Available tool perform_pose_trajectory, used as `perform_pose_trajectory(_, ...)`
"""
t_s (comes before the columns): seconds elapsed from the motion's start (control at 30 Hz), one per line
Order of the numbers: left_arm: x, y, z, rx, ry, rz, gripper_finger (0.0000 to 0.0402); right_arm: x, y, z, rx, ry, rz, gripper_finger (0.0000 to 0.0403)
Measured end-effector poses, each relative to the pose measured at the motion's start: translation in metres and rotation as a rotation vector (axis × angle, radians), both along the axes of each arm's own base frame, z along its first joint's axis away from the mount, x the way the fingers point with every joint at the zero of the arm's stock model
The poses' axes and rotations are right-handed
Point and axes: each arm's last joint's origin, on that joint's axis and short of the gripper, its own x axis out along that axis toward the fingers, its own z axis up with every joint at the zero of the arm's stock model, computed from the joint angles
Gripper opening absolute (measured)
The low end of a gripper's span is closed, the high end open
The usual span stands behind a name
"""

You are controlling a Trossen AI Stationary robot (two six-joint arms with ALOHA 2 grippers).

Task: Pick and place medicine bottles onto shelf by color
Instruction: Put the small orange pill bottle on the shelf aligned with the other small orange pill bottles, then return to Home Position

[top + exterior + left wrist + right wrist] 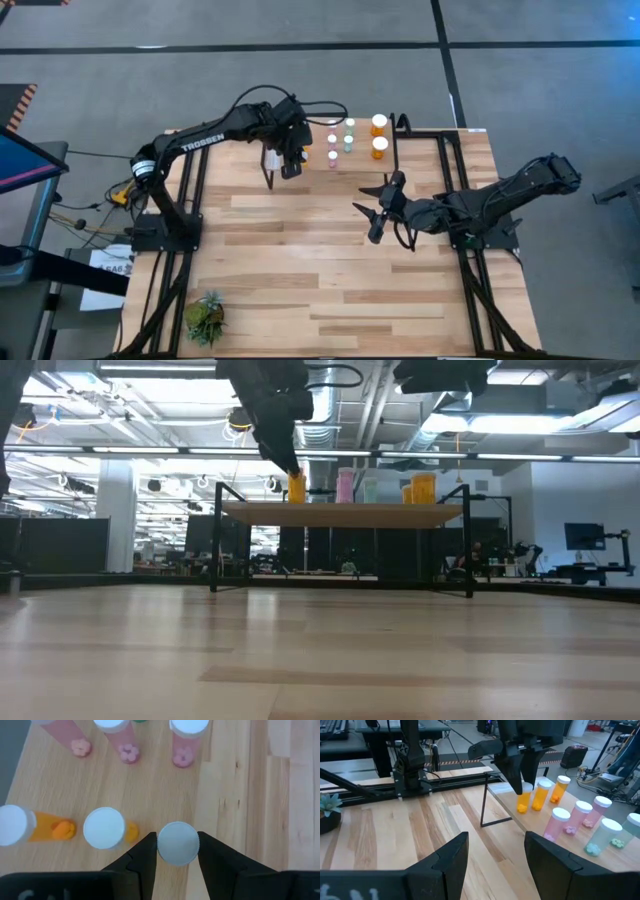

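Three small orange bottles (536,795) stand in a row at one end of the light-wood shelf (340,514). The left end effector (177,851) is clamped on the white cap of the end one, the held orange bottle (523,800), one finger (142,860) on each side of the cap. Two neighbouring orange bottles stand just beside it. Behind this row stand three pink bottles (129,742), with two pale teal bottles (603,836) further along the shelf and two larger orange bottles (379,136) at its far end. The left arm carries the white lettering "TROSSEN" (203,140). The right end effector (378,208) hangs over the bare wooden counter (330,270), well apart from the shelf, its fingers standing apart on nothing. A small green plant (206,316) sits at the counter's near-left corner.
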Motion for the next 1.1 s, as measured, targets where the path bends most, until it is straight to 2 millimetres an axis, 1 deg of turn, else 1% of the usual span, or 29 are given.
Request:
perform_pose_trajectory(0.47,0.000,0.000,0.000,-0.015,-0.007,0.005,0.0121,0.000,0.000,0.000,0.001,-0.001,0.000,0.0216)
perform_pose_trajectory(0.57,0.000,-0.001,-0.002,-0.022,0.006,0.006,0.0136,0.000,0.000,0.000,0.001,-0.001,0.000,0.0216)
perform_pose_trajectory(0.8,-0.002,-0.001,-0.002,-0.013,0.034,0.019,0.0194,0.000,0.000,0.000,0.001,-0.001,0.000,0.0216)
perform_pose_trajectory(0.93,-0.001,-0.001,0.005,-0.004,0.019,0.019,0.0216,0.000,0.000,0.000,0.002,-0.001,0.000,0.0216)
perform_pose_trajectory(1.1,-0.003,-0.002,0.017,-0.002,0.018,0.019,0.0229,0.000,0.000,0.000,0.003,-0.002,0.000,0.0216)
